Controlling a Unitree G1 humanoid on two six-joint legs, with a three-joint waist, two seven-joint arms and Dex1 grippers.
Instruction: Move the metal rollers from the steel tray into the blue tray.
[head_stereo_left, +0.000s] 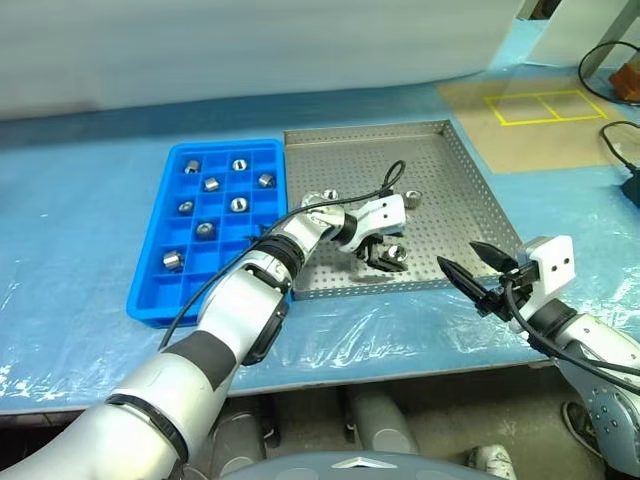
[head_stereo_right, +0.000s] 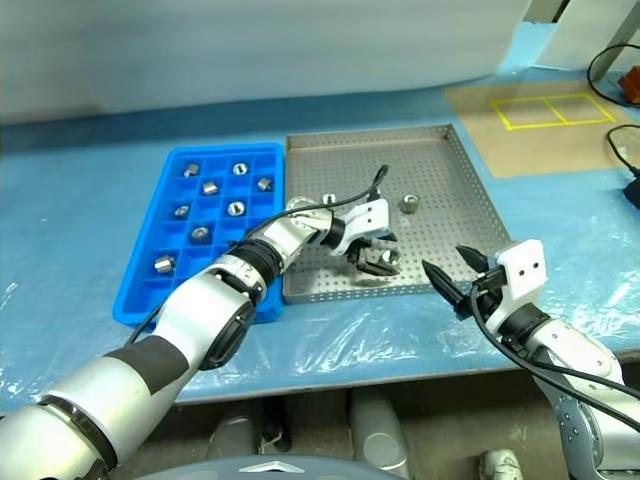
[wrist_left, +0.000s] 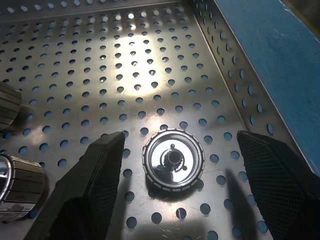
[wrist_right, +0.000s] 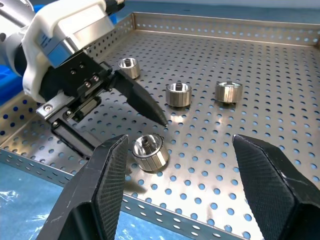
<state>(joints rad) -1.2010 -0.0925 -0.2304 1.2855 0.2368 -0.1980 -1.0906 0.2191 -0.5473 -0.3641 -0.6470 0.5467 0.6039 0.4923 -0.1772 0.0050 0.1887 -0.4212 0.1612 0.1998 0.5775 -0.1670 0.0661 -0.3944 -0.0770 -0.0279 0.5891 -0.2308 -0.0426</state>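
The steel tray (head_stereo_left: 445, 170) lies at centre with several metal rollers on it, among them one toward the back (head_stereo_left: 412, 198) and another by the left rim (head_stereo_left: 330, 195). My left gripper (head_stereo_left: 383, 263) hangs low over the tray's front part, open, its fingers (wrist_left: 100, 175) on either side of one upright roller (wrist_left: 173, 160) without touching it. To its left is the blue tray (head_stereo_left: 150, 290), with several rollers (head_stereo_left: 238, 204) in its compartments. My right gripper (head_stereo_left: 470, 266) is open and empty just off the steel tray's front right corner, pointing at that same roller (wrist_right: 148, 151).
A brown board with a yellow taped rectangle (head_stereo_left: 545, 105) lies at the back right. Black cables (head_stereo_left: 612, 135) run along the right edge. Wrinkled clear film (head_stereo_left: 400, 320) covers the blue table surface in front of both trays.
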